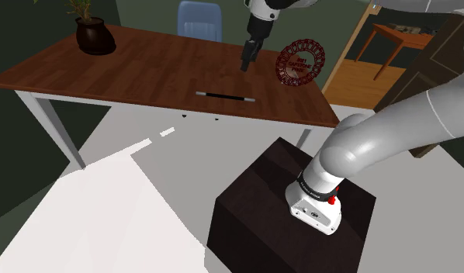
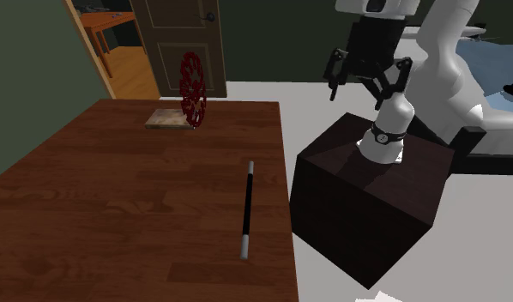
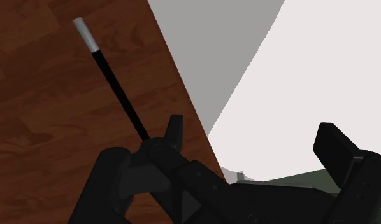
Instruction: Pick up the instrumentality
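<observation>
The wand lies flat on the counter, close to the edge that faces the stand and well apart from the red wheel. It is a thin black rod with a pale grey tip at each end. I judge it light and stiff, and a round shaft like this would probably roll or slip if nudged from one side. It sits so low that the fingers would nearly have to brush the wood to get under its width. The black middle looks the best place to take hold, with the jaws closing across the shaft so that neither end droops.

Its long axis runs nearly parallel to that edge, left to right in the shoulder view. In the second exterior view the wand points away from the camera, toward the wheel's end of the counter.

The jaws are spread, clasp nothing, and hang out past the counter's edge without touching the wand.
</observation>
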